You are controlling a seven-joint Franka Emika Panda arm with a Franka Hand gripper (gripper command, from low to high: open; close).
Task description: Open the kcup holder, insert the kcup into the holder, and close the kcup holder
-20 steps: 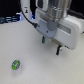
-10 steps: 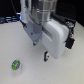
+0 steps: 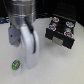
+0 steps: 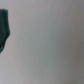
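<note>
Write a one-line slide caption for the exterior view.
Robot arm reaches down beside a green pod on the pale table, black pod drawer behind.

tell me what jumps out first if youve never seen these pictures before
The big pale robot arm fills the exterior view's left and centre, reaching down over the light table. At the exterior view's right sits the black kcup holder, its tray of round pod slots showing on top. The small green kcup lies on the table at lower left, beside the arm. The wrist view is a blur with one dark shape at its edge.
</note>
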